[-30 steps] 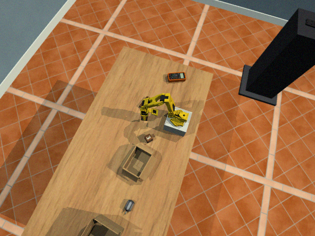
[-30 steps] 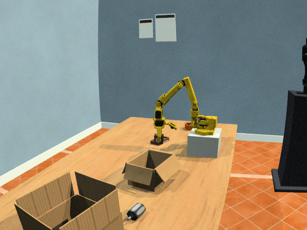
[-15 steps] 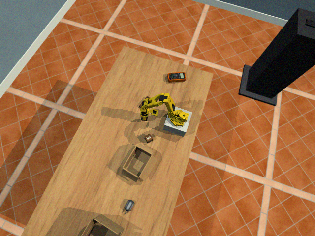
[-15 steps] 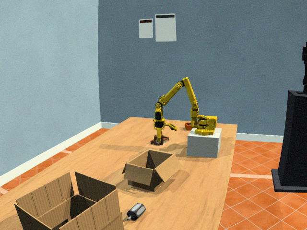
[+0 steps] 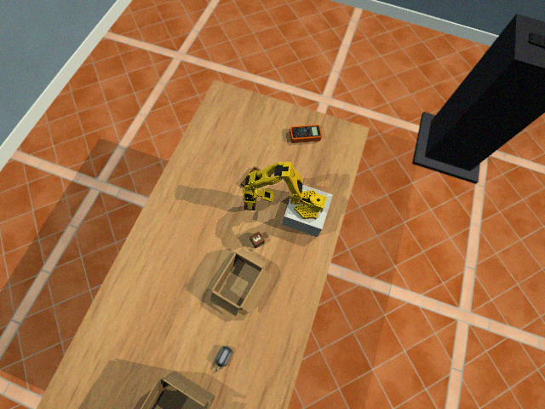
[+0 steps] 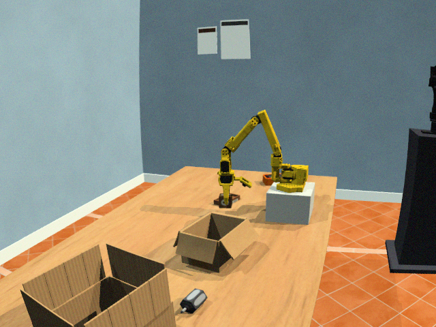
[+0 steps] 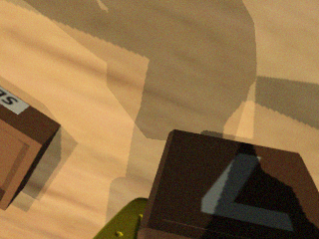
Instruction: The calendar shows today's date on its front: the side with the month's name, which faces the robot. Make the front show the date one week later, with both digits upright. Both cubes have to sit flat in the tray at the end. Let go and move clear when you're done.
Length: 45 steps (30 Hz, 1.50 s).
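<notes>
gripper [image 6: 225, 201] clamped on dark cube [image 7: 226, 191], held btwn fingers just above table beside tray [image 7: 20, 149]; other cube [image 5: 257, 239] sits apart on table.

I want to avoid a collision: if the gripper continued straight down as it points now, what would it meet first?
Probably the wooden table top. The yellow gripper, shut on a dark brown number cube, points down beside the brown calendar tray; the cube would touch first.

Blue-grey walls [image 6: 70, 88] w/ white skirting [image 6: 70, 216], two paper sheets [image 6: 235, 38] pinned up, terracotta tile floor [image 5: 418, 330], long wooden table [image 5: 145, 308] mid-room, tall black pillar [image 5: 488, 96] on a dark plinth at one side.
</notes>
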Each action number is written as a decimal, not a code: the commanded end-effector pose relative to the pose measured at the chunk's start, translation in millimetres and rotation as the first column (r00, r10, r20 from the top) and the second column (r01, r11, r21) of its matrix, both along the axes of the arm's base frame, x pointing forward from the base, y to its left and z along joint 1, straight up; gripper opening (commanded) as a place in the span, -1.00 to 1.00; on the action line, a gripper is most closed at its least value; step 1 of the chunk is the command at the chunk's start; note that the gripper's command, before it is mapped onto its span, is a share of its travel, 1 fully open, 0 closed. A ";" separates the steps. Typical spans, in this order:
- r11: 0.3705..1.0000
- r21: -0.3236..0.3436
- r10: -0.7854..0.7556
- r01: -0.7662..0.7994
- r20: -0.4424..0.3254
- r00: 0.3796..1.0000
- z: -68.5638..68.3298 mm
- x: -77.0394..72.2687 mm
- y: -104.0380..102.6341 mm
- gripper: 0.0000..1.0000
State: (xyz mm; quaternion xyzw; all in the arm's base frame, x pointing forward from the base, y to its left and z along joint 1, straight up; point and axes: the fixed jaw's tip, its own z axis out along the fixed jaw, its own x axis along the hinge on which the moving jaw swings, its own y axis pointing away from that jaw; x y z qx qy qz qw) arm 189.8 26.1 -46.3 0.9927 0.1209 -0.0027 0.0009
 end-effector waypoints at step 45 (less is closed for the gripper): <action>1.000 -0.001 -0.003 0.003 -0.013 1.000 -19.3 -4.3 1.0 -1.00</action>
